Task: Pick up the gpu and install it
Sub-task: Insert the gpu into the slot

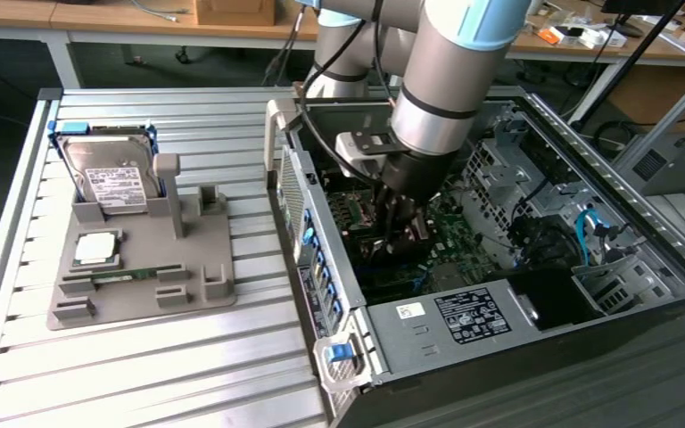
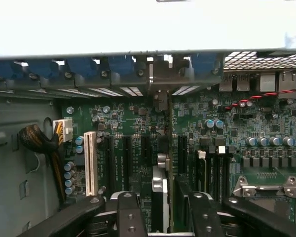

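Reaching into the open computer case (image 1: 628, 223), the hand (image 2: 159, 210) seemingly clamps the gpu (image 2: 159, 197) edge-on above the motherboard (image 2: 237, 133).

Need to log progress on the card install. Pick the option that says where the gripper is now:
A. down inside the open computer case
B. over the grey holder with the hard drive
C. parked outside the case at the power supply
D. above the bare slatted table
A: the gripper reaches down into the open computer case, just above the green motherboard, away from the hard drive on its grey holder.

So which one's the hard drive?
On the slatted table, at the exterior view's left of the open case, sits a grey holder. The hard drive stands propped at its far end: the only big silver box with a white label, unlike the small chip and thin green stick nearer.
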Robot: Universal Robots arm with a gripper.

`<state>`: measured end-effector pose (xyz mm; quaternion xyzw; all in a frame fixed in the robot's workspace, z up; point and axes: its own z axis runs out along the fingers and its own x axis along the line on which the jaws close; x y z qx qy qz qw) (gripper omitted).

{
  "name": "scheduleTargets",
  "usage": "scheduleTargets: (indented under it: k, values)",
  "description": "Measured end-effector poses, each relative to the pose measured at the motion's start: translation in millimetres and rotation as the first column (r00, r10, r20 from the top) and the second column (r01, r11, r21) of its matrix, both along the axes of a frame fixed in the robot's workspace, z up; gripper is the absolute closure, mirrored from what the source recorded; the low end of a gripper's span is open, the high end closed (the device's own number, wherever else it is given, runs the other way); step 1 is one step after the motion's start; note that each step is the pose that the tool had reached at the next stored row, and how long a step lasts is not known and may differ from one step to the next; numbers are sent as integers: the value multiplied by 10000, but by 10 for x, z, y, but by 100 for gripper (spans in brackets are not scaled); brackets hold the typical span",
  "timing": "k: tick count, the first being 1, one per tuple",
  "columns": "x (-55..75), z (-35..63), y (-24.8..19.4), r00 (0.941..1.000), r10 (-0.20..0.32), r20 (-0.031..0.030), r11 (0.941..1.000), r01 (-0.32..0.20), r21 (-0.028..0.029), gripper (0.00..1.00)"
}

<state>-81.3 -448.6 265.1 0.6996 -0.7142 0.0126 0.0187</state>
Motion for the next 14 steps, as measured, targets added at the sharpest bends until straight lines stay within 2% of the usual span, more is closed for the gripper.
scheduleTargets:
  k: [1, 5, 10, 12, 13, 14]
  values:
    - [-1, 97, 3, 10000, -2, 7, 10000, 2, 1, 60]
    - [-3, 284, 18, 10000, -2, 18, 10000, 2, 3, 60]
    - [-10, 427, 52, 10000, 0, 48, 10000, 0, 0, 61]
    - [-11, 470, 58, 10000, 3, 62, 10000, -3, 1, 74]
    - [-11, 483, 58, 10000, 6, 65, 10000, -6, 1, 74]
    - [-12, 495, 58, 10000, 7, 69, 10000, -7, 2, 80]
